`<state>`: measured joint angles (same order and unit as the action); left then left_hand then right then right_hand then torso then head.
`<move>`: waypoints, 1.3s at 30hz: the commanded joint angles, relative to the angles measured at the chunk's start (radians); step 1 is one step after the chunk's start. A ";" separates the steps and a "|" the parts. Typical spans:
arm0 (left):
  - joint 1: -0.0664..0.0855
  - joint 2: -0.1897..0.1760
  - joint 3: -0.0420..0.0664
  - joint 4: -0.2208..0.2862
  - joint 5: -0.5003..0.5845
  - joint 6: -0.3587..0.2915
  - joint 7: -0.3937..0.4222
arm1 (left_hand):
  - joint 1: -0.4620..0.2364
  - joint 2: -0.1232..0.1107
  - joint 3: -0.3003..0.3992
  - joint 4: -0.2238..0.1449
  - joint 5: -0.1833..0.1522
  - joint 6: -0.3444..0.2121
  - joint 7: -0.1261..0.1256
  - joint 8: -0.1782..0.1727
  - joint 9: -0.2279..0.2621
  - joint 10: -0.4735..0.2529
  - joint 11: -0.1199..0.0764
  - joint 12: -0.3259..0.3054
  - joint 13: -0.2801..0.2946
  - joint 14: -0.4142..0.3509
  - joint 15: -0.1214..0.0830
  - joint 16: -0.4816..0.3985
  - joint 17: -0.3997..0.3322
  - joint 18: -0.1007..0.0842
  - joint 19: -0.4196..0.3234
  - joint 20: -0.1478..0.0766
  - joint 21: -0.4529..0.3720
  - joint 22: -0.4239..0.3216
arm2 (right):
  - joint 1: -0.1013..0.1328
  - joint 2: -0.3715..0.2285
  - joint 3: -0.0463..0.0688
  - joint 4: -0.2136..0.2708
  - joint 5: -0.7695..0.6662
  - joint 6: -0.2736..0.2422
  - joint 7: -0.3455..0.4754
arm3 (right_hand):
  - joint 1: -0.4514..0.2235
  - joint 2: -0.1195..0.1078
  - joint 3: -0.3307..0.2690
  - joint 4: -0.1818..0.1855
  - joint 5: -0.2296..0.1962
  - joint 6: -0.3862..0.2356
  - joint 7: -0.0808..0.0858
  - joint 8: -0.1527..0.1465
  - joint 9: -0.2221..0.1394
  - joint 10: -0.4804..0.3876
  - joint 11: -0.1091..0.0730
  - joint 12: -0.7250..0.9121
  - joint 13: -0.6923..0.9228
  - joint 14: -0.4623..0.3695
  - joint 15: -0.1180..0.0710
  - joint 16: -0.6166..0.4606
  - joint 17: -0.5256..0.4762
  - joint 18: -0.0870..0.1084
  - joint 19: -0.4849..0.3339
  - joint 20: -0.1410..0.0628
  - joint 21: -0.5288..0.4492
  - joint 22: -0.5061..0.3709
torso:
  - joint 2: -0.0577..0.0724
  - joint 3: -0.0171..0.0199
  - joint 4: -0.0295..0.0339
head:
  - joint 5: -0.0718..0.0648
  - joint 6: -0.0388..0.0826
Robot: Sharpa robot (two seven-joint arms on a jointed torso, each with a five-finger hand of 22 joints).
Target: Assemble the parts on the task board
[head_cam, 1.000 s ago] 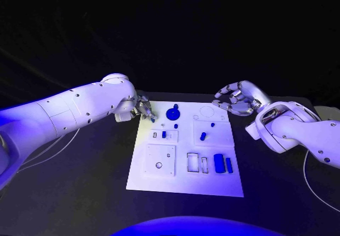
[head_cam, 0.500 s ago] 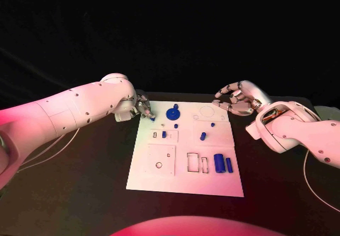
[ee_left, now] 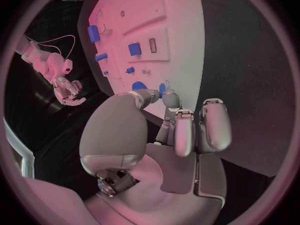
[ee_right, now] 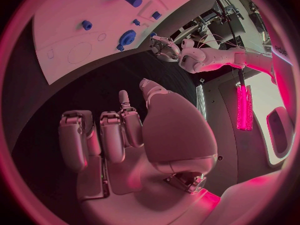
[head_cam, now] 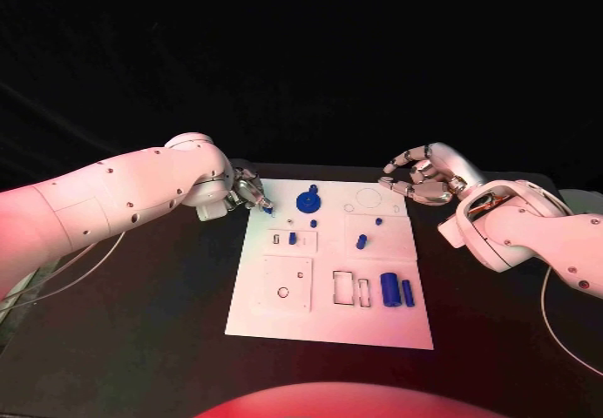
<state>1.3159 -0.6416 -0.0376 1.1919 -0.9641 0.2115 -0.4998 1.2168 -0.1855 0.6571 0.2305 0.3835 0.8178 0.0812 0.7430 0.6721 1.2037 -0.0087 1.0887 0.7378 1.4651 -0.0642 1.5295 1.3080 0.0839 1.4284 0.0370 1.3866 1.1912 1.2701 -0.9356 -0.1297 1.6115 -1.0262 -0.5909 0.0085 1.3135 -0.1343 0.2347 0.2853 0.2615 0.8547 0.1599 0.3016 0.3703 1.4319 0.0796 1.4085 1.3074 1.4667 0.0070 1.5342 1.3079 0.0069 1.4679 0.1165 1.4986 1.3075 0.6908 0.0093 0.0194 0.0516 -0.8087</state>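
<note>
Left hand (head_cam: 247, 193) pinches a small blue part (head_cam: 267, 210) at the task board (head_cam: 329, 326) upper-left edge, we judge for insertion; right hand (head_cam: 418, 177) curls empty.

Both arms are white, rounded shells dotted with small dark screws. The left hand (head_cam: 247, 193) and right hand (head_cam: 417, 177) are silver, with segmented metallic fingers and smooth rounded palm covers. A thin pale cable trails beside each arm.

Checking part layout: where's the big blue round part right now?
Head view: the big blue round part sits at the task board's far edge, left of centre, just right of the left hand's fingertips.
</note>
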 commanded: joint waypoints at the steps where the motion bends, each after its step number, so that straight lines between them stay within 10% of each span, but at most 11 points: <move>1: 0.000 -0.026 0.000 0.054 0.060 -0.077 0.010 | -0.017 -0.002 0.197 -0.189 0.012 0.022 -0.012 0.005 -0.003 0.015 -0.002 0.010 0.012 0.083 -0.009 0.001 0.172 -0.010 0.007 -0.004 0.007 0.003 | -0.001 -0.001 0.000 0.002 -0.004 0.009 0.004 | -0.005 0.002 0.006 0.001 0.003 -0.007 -0.002 0.006 -0.001 -0.001 -0.005 0.002 0.116 0.079 -0.005 -0.003 0.162 0.015 0.054 -0.008 -0.002 0.203 | -0.002 0.0003 0.0028 | 0.001 -0.001; 16: -0.041 -0.127 -0.007 0.248 -0.006 -0.165 0.013 | -0.048 -0.013 0.220 -0.211 0.050 0.039 -0.019 0.010 -0.005 0.046 -0.009 0.034 0.050 0.084 -0.015 0.003 0.175 -0.012 0.013 -0.009 0.015 0.018 | -0.001 -0.003 0.000 0.002 -0.004 0.009 0.003 | -0.005 0.002 0.006 0.001 0.003 -0.007 -0.002 0.006 -0.001 -0.001 -0.005 0.002 0.116 0.079 -0.005 -0.003 0.162 0.015 0.054 -0.008 -0.002 0.203 | 0.000 -0.0009 0.0037 | 0.006 0.000; 39: -0.070 -0.126 -0.017 0.289 -0.119 -0.136 0.001 | -0.062 -0.025 0.229 -0.225 0.081 0.051 -0.023 0.014 -0.005 0.065 -0.012 0.052 0.079 0.086 -0.019 0.006 0.181 -0.014 0.017 -0.013 0.019 0.027 | -0.004 -0.001 0.000 0.002 -0.004 0.009 0.004 | -0.005 0.002 0.006 0.001 0.003 -0.007 -0.002 0.006 -0.001 -0.001 -0.005 0.002 0.116 0.079 -0.005 -0.003 0.162 0.015 0.054 -0.008 -0.002 0.203 | 0.001 -0.0005 0.0013 | 0.012 -0.008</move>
<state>1.2468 -0.7705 -0.0550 1.4807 -1.0509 0.0635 -0.5000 1.1588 -0.2122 0.6983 0.1972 0.4571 0.8515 0.0693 0.7547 0.6658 1.2603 -0.0196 1.1357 0.8156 1.4652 -0.0786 1.5295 1.3077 0.0839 1.4385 0.0267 1.4010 1.2172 1.2670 -0.9375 -0.1297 1.6127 -1.0260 -0.5909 0.0081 1.3135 -0.1343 0.2347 0.2854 0.2615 0.8547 0.1600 0.3016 0.3703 1.4319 0.0796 1.4085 1.3079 1.4667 0.0070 1.5342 1.3075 0.0069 1.4679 0.1165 1.4987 1.3080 0.6918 0.0083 0.0206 0.0637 -0.8165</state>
